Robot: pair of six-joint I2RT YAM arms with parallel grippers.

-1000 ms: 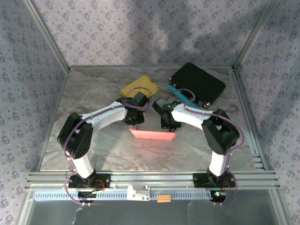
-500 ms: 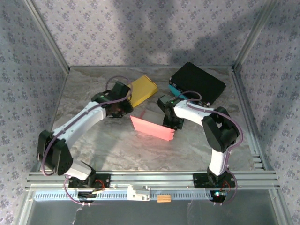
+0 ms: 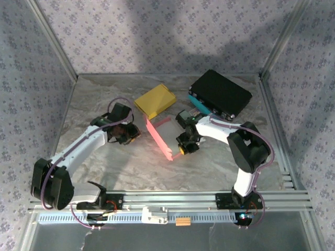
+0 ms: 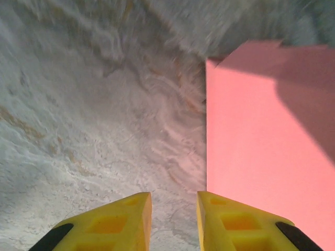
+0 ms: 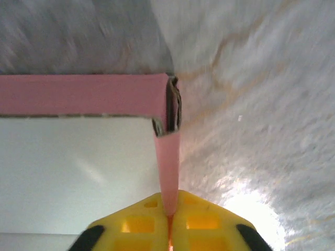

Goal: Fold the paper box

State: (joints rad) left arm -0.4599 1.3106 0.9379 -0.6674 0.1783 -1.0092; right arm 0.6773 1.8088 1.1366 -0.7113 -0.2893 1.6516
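The pink paper box stands on the marble table as a shallow open tray, running diagonally between the two arms. My right gripper sits at its near right corner. In the right wrist view the yellow fingers are shut on a thin pink wall that leads to the box corner, with the white inside to the left. My left gripper is just left of the box. In the left wrist view it stands open over bare table, with the pink side beside its right finger.
A flat yellow box lies behind the pink one. A black case with a teal item at its edge sits at the back right. Patterned walls and metal rails close in the table.
The pink box has swung from lying crosswise to a diagonal, held by the right gripper. The left arm has pulled back to the left, away from the box.
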